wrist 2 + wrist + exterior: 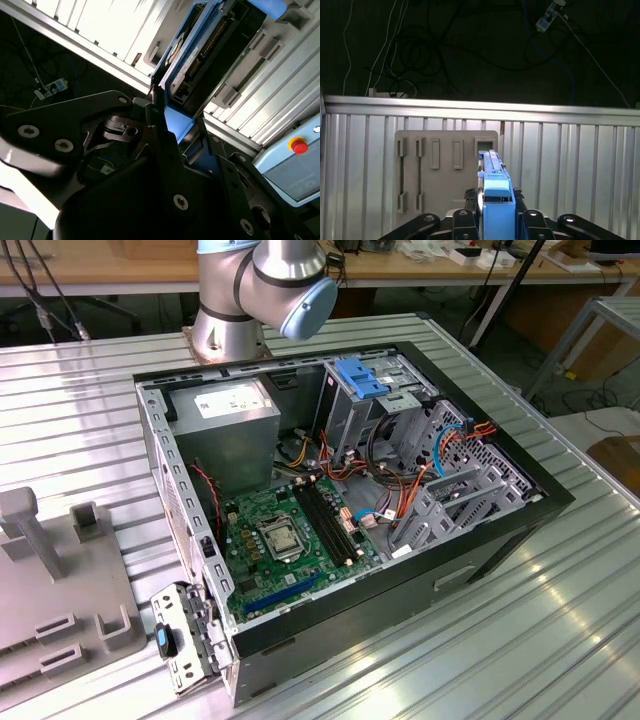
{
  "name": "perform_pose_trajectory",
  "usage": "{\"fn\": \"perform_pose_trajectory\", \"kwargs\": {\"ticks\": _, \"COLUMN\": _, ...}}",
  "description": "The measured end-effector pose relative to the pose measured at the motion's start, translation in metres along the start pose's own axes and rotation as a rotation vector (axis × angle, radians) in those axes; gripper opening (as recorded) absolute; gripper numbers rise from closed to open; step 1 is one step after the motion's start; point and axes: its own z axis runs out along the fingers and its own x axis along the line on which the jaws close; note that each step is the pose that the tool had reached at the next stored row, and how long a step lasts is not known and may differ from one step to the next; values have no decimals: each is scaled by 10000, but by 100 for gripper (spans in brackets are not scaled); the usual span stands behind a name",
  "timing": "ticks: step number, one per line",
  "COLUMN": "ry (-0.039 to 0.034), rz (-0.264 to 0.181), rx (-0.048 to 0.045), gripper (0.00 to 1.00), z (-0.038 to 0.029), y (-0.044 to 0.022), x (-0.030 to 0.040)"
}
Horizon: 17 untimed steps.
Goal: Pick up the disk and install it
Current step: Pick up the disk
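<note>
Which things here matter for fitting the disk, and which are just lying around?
Job: disk, gripper clamped on it, computer case, drive cage.
Lying about: grey holder, floor cables, box with red button.

An open computer case (500, 540) lies on its side on the ribbed metal table (80, 410), its green motherboard (290, 540) bare beside a grey power supply (225, 405) — a blue bracket (362, 375) tops the drive cage (345, 425). At the exterior view's left sits a grey slotted fixture (60, 585); the second wrist view shows a red button (299, 146) on a pale pendant (292, 172)
</note>
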Motion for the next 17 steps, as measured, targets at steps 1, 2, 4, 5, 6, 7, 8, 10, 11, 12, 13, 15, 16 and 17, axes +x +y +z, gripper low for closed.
{"fn": "perform_pose_trajectory", "kwargs": {"ticks": 1, "ry": -1, "rz": 0, "rx": 2, "gripper": 37, "z": -32, "y": 0, "x": 0}}
{"fn": "perform_pose_trajectory", "kwargs": {"ticks": 2, "ry": -1, "rz": 0, "rx": 1, "gripper": 37, "z": -67, "y": 0, "x": -1}}
{"fn": "perform_pose_trajectory", "kwargs": {"ticks": 4, "ry": -4, "rz": 0, "rx": 1, "gripper": 37, "z": -148, "y": 0, "x": -2}}
{"fn": "perform_pose_trajectory", "kwargs": {"ticks": 5, "ry": -5, "rz": 0, "rx": 1, "gripper": 37, "z": -176, "y": -1, "x": -2}}
{"fn": "perform_pose_trajectory", "kwargs": {"ticks": 6, "ry": -5, "rz": 0, "rx": 1, "gripper": 37, "z": -198, "y": -1, "x": -3}}
{"fn": "perform_pose_trajectory", "kwargs": {"ticks": 7, "ry": -7, "rz": 0, "rx": 2, "gripper": 37, "z": -240, "y": 0, "x": -3}}
{"fn": "perform_pose_trajectory", "kwargs": {"ticks": 8, "ry": -9, "rz": 0, "rx": 1, "gripper": 37, "z": -285, "y": -1, "x": -4}}
{"fn": "perform_pose_trajectory", "kwargs": {"ticks": 10, "ry": -13, "rz": 0, "rx": 2, "gripper": 37, "z": -370, "y": -1, "x": -5}}
{"fn": "perform_pose_trajectory", "kwargs": {"ticks": 11, "ry": -14, "rz": 0, "rx": 2, "gripper": 37, "z": -407, "y": -1, "x": -6}}
{"fn": "perform_pose_trajectory", "kwargs": {"ticks": 12, "ry": -17, "rz": 1, "rx": 2, "gripper": 37, "z": -442, "y": -1, "x": -6}}
{"fn": "perform_pose_trajectory", "kwargs": {"ticks": 13, "ry": -19, "rz": 0, "rx": 2, "gripper": 37, "z": -460, "y": -1, "x": -7}}
{"fn": "perform_pose_trajectory", "kwargs": {"ticks": 15, "ry": -21, "rz": 0, "rx": 0, "gripper": 37, "z": -501, "y": -2, "x": -7}}
{"fn": "perform_pose_trajectory", "kwargs": {"ticks": 16, "ry": -24, "rz": 0, "rx": 0, "gripper": 37, "z": -524, "y": -2, "x": -7}}
{"fn": "perform_pose_trajectory", "kwargs": {"ticks": 17, "ry": -28, "rz": 0, "rx": 1, "gripper": 37, "z": -541, "y": -2, "x": -8}}
